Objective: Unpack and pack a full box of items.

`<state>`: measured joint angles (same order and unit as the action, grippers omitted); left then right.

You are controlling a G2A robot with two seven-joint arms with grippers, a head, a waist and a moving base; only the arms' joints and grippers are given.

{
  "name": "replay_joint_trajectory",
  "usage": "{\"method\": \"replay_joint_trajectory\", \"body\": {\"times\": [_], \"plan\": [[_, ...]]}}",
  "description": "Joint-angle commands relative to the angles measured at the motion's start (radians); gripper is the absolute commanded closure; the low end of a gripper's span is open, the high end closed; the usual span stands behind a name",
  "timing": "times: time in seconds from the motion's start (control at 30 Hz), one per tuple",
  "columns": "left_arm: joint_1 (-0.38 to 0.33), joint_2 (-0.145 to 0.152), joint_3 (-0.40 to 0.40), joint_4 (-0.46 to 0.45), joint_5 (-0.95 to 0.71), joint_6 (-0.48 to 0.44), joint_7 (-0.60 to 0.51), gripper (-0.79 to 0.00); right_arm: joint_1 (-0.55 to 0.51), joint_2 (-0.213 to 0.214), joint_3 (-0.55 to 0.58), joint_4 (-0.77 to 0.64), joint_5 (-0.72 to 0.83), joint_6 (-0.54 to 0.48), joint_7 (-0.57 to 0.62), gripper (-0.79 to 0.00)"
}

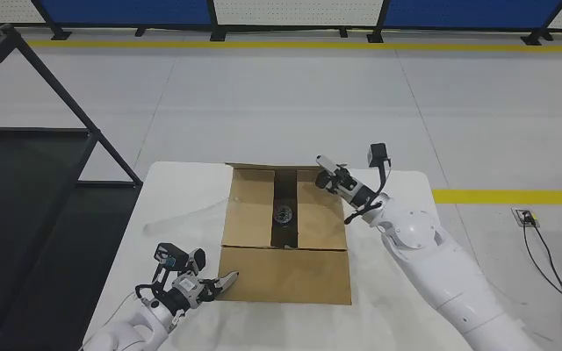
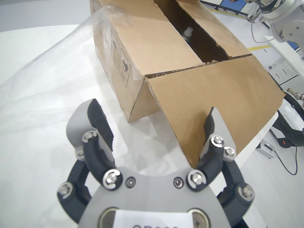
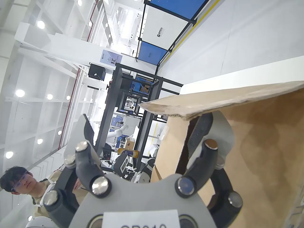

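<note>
Pale grey hall floor with yellow lines (image 1: 263, 44); blue and white partition panels (image 1: 299, 10) along far edge. At centre of white table (image 1: 167, 202), draped in translucent plastic film (image 2: 47, 72): brown cardboard box (image 1: 255, 219), upright. Two long top flaps lowered nearly level, dark gap left between them. Within gap, inside box: dark round item with pale cap (image 2: 188, 31). Near flap (image 1: 281, 274) folded outward toward robot, sloping down. Far flap (image 1: 259, 167) raised.

Left gripper (image 1: 224, 282) low over table at left corner of near flap. Jaws apart, flap corner between fingers, one black pad (image 2: 209, 122) at flap face; contact not determinable.

Right gripper (image 1: 325, 168) at far right corner of box. Jaws apart, one finger (image 3: 201, 129) just beside torn cardboard edge, other finger clear of cardboard.
</note>
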<state>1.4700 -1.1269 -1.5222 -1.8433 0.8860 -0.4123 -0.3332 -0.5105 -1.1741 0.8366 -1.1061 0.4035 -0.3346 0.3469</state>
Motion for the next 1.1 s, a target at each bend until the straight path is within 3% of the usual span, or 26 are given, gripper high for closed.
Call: {"method": "replay_joint_trajectory", "body": {"times": [0.0, 0.23, 0.67, 1.07], "plan": [[0.002, 0.001, 0.003, -0.008, 0.014, 0.001, 0.004, -0.785, 0.01, -0.012, -0.006, 0.001, 0.007, 0.012, -0.036, -0.785], [0.03, 0.003, -0.005, -0.018, 0.029, 0.003, 0.024, -0.785, 0.098, -0.071, -0.042, 0.111, -0.016, -0.016, -0.182, -0.785], [0.07, 0.006, -0.025, -0.022, 0.017, 0.0, 0.065, -0.785, 0.287, -0.207, -0.169, 0.399, -0.123, 0.124, -0.289, -0.785], [0.066, 0.008, -0.022, -0.019, 0.016, -0.006, 0.073, -0.785, 0.364, -0.307, -0.211, 0.586, -0.144, 0.153, -0.223, -0.785]]}}
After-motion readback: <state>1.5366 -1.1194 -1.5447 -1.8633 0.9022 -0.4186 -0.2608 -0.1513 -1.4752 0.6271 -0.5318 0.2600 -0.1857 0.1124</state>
